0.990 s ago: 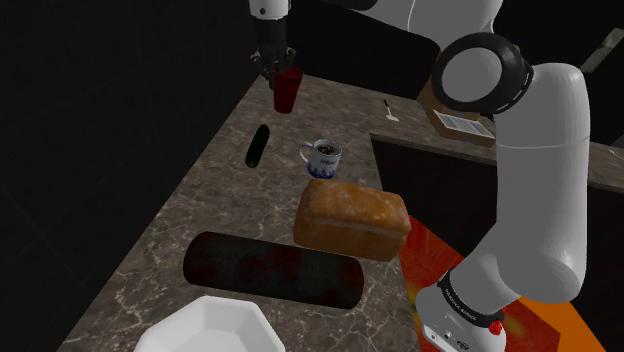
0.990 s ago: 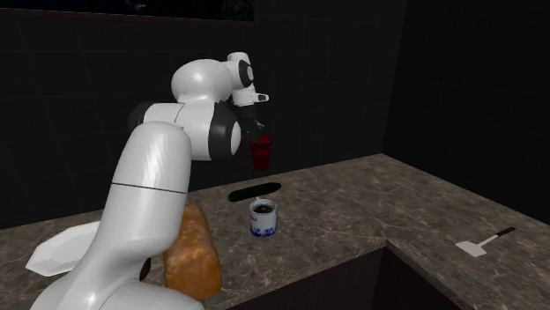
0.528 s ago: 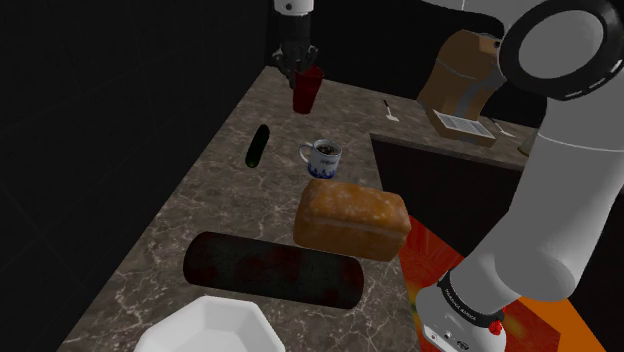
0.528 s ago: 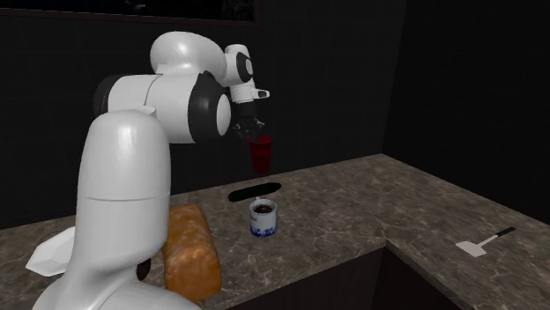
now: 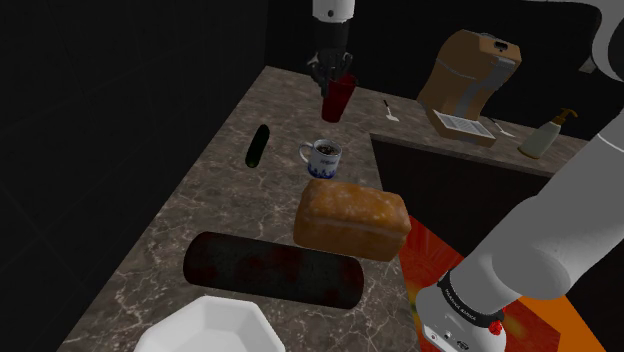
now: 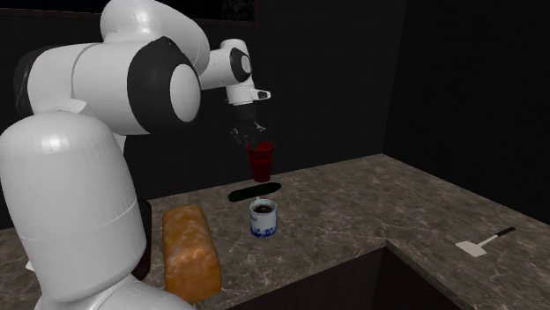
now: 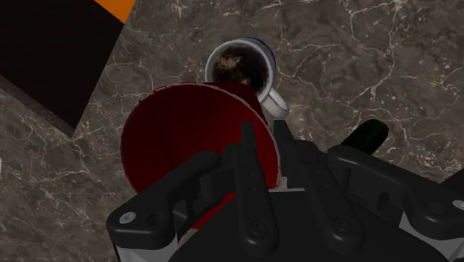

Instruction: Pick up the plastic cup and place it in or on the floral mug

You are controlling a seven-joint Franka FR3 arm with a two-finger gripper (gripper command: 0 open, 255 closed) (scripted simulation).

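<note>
Red cup (image 5: 338, 97) hangs in the air, its rim pinched between the fingers of the end effector (image 5: 333, 72), high over the marbled surface (image 5: 190, 215). I judge the carrying step is in hand. The blue-patterned mug (image 5: 325, 155) stands below, seemingly a little aside; next the cup needs centring over it, then lowering.

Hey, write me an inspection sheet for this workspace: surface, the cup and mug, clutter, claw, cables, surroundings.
Surface: dark marbled counter.
Job's things: red cup held off the counter, higher than the mug; blue-patterned white mug upright, dark inside.
Clutter: bread loaf, dark cucumber, thick dark reddish roll, white bowl, brown coffee machine, soap bottle, spatula.
Claw: claw shut on the cup's rim.
Cables: nothing seen.
Surroundings: black area past the counter; orange floor patch.
</note>
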